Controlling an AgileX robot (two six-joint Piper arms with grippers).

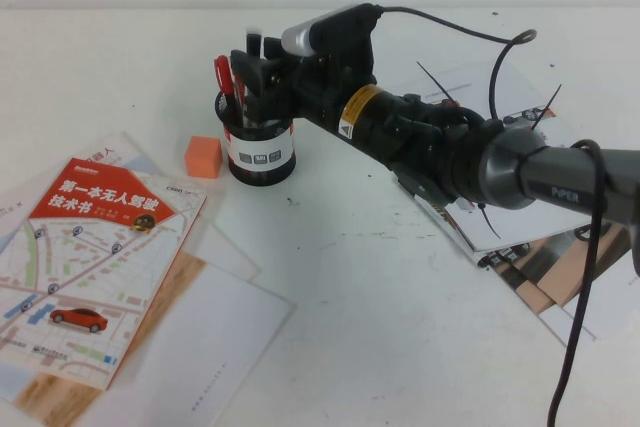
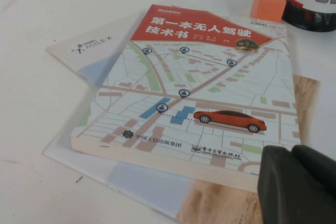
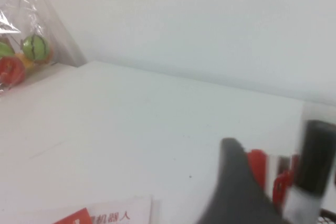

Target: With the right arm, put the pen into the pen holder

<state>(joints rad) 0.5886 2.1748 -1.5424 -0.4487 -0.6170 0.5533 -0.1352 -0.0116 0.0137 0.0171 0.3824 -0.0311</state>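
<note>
Nearest the robot, the left gripper is hanging low over the corner of a map-covered book, which is lying on loose white sheets; its fingers are together, holding nothing. Farther out, an orange block is sitting on the table just beside the pen holder. The right arm is reaching in from the right, over a stack of papers, and placing the right gripper directly above the holder's mouth. Its fingers are letting go of the pen, which is standing upright over the cup with its black tip showing above the fingers. Red pens are already standing inside the holder. Beyond, a clear bag of coloured balls is resting against the wall.
</note>
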